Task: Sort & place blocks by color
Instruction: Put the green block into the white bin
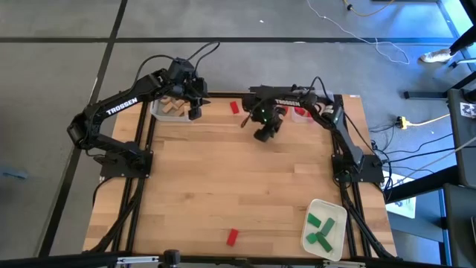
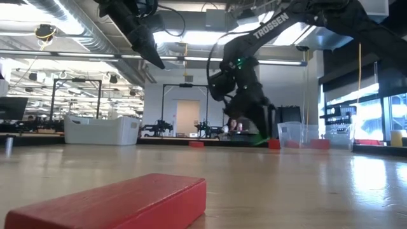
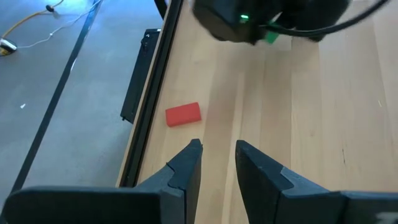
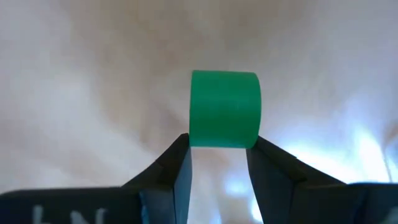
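Note:
My right gripper (image 4: 219, 163) is shut on a green block (image 4: 224, 109) over the far middle of the table (image 1: 266, 134); the low view shows the green block (image 2: 259, 138) under the slanted fingers. My left gripper (image 3: 217, 155) hangs open and empty, high over the far left corner (image 1: 195, 112), beside a clear bin (image 1: 158, 113) holding tan blocks (image 1: 174, 107). One red block (image 1: 234, 107) lies flat near the far edge, also seen in the left wrist view (image 3: 183, 114). Another red block (image 1: 232, 237) lies flat by the near edge. My right gripper pinches the green block between its two fingers (image 4: 179, 167), which sit on the block's two opposite side faces near its lower end (image 4: 222, 140). The fingers come from above, slanting down. The block is lifted clear of the table and sticks out beyond the fingertips.
A white tray (image 1: 338, 216) at the near right corner holds green blocks (image 1: 321, 229). A clear bin with red inside (image 1: 301, 113) stands at the far right, under the right arm. Bare wood lies across the table's middle (image 1: 238, 186). Cables run on the floor beyond the table.

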Controlling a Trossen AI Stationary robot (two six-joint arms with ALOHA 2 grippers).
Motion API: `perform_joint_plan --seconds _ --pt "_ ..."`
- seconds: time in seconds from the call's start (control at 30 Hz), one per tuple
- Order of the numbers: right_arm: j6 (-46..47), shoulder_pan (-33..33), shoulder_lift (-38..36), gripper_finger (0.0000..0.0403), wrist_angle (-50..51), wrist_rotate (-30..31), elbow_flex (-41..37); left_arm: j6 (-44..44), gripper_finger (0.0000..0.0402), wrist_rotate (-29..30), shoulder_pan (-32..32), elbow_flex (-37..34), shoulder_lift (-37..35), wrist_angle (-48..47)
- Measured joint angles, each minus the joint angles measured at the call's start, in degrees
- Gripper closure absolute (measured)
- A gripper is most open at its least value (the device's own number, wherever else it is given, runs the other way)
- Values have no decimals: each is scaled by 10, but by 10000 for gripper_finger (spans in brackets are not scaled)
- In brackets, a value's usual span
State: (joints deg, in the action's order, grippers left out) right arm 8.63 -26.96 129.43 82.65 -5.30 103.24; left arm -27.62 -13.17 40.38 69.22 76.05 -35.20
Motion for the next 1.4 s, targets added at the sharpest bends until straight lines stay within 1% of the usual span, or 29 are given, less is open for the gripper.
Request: perform_joint_plan --seconds 0.13,0.2,0.37,0.6,0.77,0.9,1.03,1.17,1.27,1.4 --pt "-37 27 0 275 72 -5 0 0 310 0 0 0 0 0" --pt "-50 42 -1 275 75 -14 1 0 310 0 0 0 0 0" --pt "-47 76 -10 275 74 -115 2 -1 310 0 0 0 0 0" --pt "-59 129 -22 275 74 -201 2 -28 310 0 0 0 0 -4" --pt "-28 157 -53 275 73 -199 2 -31 310 -2 0 0 0 -4" --pt "10 162 -93 275 73 -198 1 -45 310 -30 0 0 0 -4" --pt "66 166 -138 275 73 -154 1 -45 310 -51 0 0 0 -4" --pt "122 171 -194 275 74 -147 -8 -54 310 -50 0 0 0 -4" --pt "175 177 -243 275 73 -157 -36 -74 310 -50 0 0 0 -4" --pt "263 198 -314 275 75 -180 -92 -76 310 -47 1 0 0 -3"
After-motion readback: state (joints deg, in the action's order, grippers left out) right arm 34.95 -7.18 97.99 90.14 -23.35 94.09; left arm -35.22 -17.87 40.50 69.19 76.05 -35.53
